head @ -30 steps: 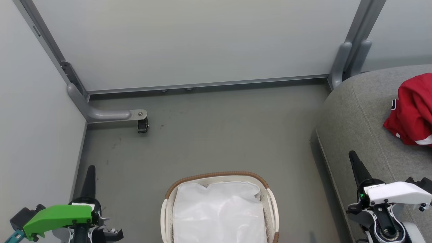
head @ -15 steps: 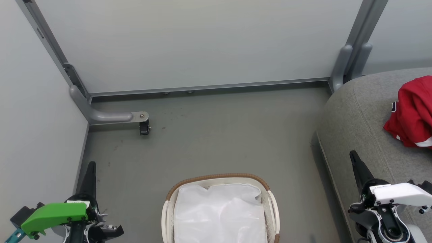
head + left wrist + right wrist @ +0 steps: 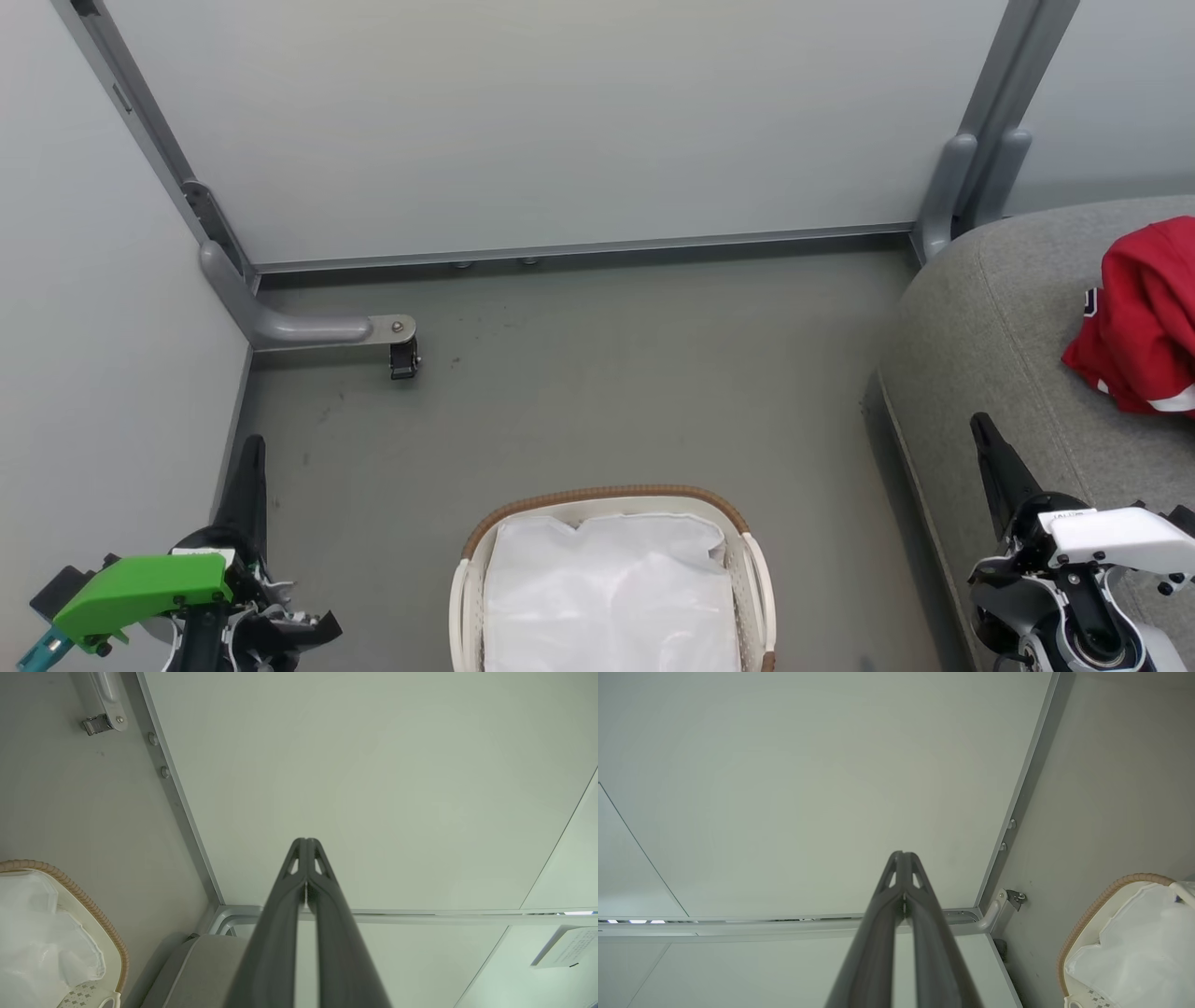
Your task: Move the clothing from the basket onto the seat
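While the crumpled red clothing (image 3: 1144, 317) lies bunched on the grey woven seat (image 3: 1008, 345) at the right, a white trim band showing along its lower fold, the oval white plastic basket (image 3: 605, 491) stands well apart from it on the smooth grey floor (image 3: 607, 373). The basket's brown braided rim curves around a wrinkled, glossy white liner (image 3: 607, 597), and its side wall is perforated. The left claw (image 3: 252, 446) hangs at the lower left, its two long tapered dark fingers pressed flat together, gripping nothing. The right claw (image 3: 980, 425), seen against the seat's rounded front edge, is likewise closed tight and empty.
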Robot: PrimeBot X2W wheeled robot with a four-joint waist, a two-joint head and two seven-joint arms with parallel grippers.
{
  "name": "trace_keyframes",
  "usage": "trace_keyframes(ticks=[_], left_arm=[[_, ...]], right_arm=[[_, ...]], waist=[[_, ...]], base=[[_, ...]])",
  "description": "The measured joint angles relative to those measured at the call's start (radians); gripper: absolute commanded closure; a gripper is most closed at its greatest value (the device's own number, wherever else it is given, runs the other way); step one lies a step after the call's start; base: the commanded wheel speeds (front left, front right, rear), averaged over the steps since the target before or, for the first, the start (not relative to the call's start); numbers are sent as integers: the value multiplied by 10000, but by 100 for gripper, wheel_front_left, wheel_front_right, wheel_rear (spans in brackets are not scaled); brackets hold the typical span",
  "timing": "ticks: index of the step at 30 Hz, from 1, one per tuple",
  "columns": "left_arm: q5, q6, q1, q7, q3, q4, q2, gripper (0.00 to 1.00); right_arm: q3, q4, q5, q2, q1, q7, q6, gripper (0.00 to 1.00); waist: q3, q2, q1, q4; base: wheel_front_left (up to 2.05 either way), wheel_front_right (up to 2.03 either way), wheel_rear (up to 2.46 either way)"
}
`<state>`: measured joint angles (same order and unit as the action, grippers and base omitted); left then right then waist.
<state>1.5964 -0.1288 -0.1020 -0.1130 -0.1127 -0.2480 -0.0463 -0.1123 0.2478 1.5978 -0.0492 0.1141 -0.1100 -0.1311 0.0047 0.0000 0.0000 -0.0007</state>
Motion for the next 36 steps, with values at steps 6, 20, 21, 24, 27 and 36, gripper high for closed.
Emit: trace_keyframes(ticks=[6, 20, 21, 24, 27, 36], left_arm=[[148, 0, -13, -13, -6, 23, -2, 100], [150, 0, -13, -13, -6, 23, -2, 100], [150, 0, -13, -13, -6, 23, -2, 100], [150, 0, -13, -13, -6, 23, -2, 100], [150, 0, -13, -13, -6, 23, -2, 100], [150, 0, -13, -13, -6, 25, -2, 100]], right_arm=[[-15, -17, 132, 4, -5, -54, 0, 100], [-17, -21, 132, 4, -6, -54, 0, 100], [-17, -21, 132, 4, -6, -54, 0, 100], [-17, -21, 132, 4, -6, -54, 0, 100], [-17, -21, 132, 4, -6, -54, 0, 100], [-17, -21, 132, 4, -6, -54, 0, 100]], waist=[[-16, 0, 0, 7], [-16, 0, 0, 7], [-16, 0, 0, 7], [-16, 0, 0, 7], [-16, 0, 0, 7], [-16, 0, 0, 7]], base=[[0, 0, 0], [0, 0, 0], [0, 0, 0], [0, 0, 0], [0, 0, 0], [0, 0, 0]])
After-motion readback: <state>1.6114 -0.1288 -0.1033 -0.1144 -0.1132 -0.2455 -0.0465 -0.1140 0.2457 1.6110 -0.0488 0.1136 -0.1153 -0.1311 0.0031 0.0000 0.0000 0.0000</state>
